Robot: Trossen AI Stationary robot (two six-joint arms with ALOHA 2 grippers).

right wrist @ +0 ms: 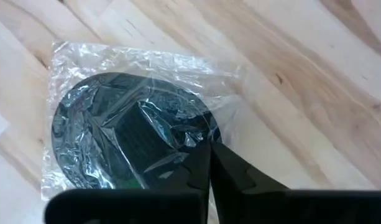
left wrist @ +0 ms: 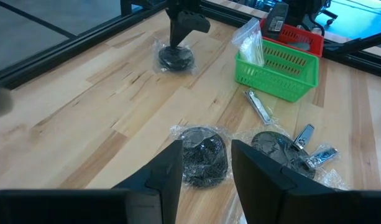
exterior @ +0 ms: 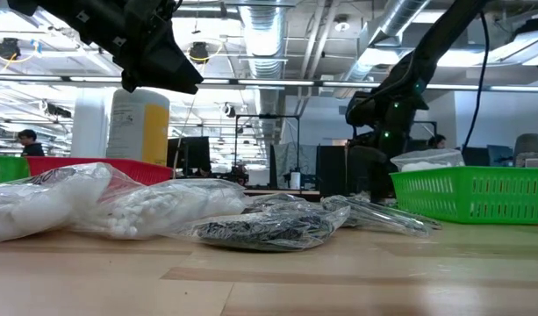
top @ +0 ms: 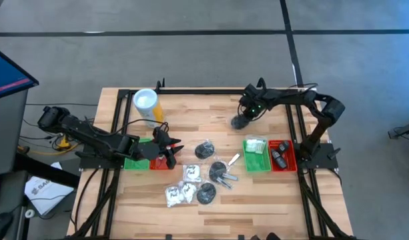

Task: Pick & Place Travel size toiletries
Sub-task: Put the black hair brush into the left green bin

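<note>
1. High view: the right gripper pinches a bagged black disc on bare wood toward the table's far edge, clear of the green tray.
2. Left wrist view: the left gripper hovers open above another wrapped disc.
3. Right wrist view: fingertips meet on the plastic wrap.

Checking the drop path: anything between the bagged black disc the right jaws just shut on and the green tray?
Nothing visible. The right gripper pinches the bagged black disc on bare wood; the stretch of table to the green tray is clear. The other toiletries lie further left and in the trays.
</note>
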